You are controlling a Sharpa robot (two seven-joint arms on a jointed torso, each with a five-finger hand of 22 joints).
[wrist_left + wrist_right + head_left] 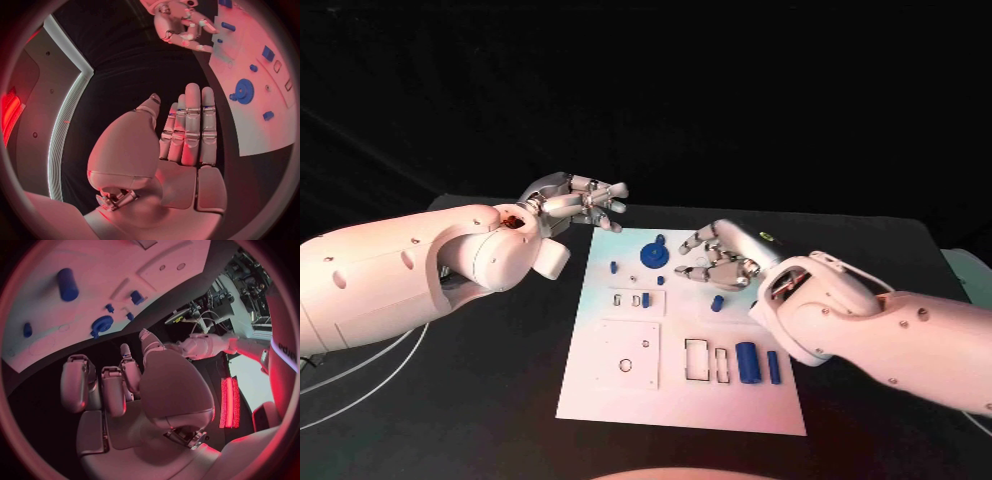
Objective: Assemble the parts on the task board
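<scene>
The white task board [678, 395] lies in the middle of the black table. A blue gear [655, 253] stands near its far edge, with small blue parts [717, 302] around it and a blue cylinder [747, 362] and a blue bar [773, 367] nearer me. My left hand [574, 205] hovers at the board's far left corner; its fingers [194, 125] are stretched out and hold nothing. My right hand [721, 258] hangs over the board's far right side, just right of the gear, fingers [94, 385] loosely bent and empty. The gear [102, 324] lies between them and the cylinder [67, 284] nearer me.
Rectangular recesses [632, 365] and slots [697, 358] mark the near half of the board. White cables [358, 370] trail over the table at the left. Black table surface [877, 240] surrounds the board on all sides.
</scene>
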